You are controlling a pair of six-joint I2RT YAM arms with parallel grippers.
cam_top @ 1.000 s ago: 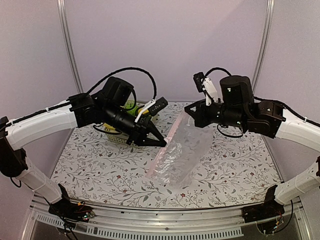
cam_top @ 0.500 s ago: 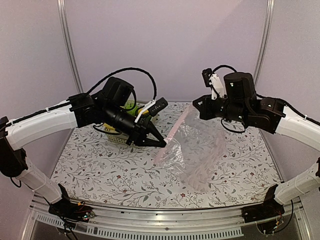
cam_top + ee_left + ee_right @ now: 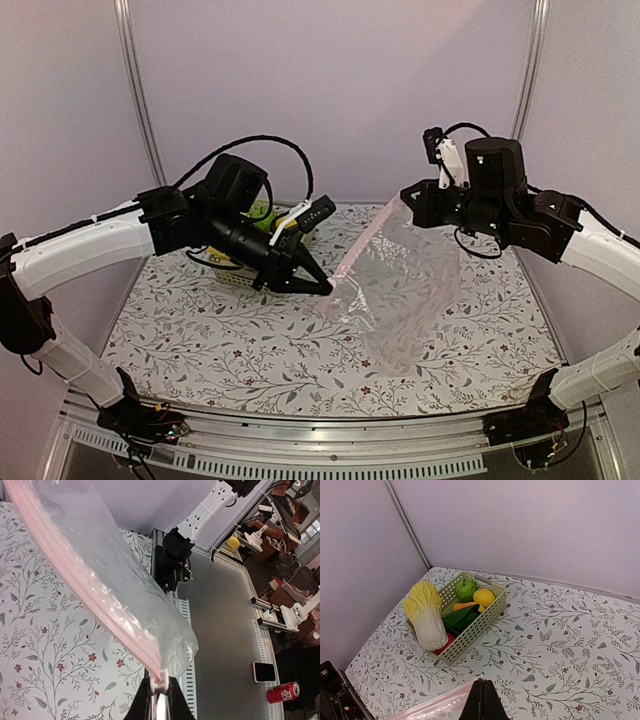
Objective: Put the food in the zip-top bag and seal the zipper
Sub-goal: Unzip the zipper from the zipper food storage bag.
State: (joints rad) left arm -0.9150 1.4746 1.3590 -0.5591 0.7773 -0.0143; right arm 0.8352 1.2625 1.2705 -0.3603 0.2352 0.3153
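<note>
Robotics lab cell: pale lilac panel walls, aluminium frame posts, floral-print tabletop. Beyond: white rig hardware, red drink can.

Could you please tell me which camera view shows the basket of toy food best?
The right wrist view: it looks down on the whole lattice basket, with cabbage, green apple and yellow fruit unobstructed. The top external view shows only slivers behind the left arm; the left wrist view shows none of it.

The floral-print table carries a pale green lattice basket near its far left corner.
</note>
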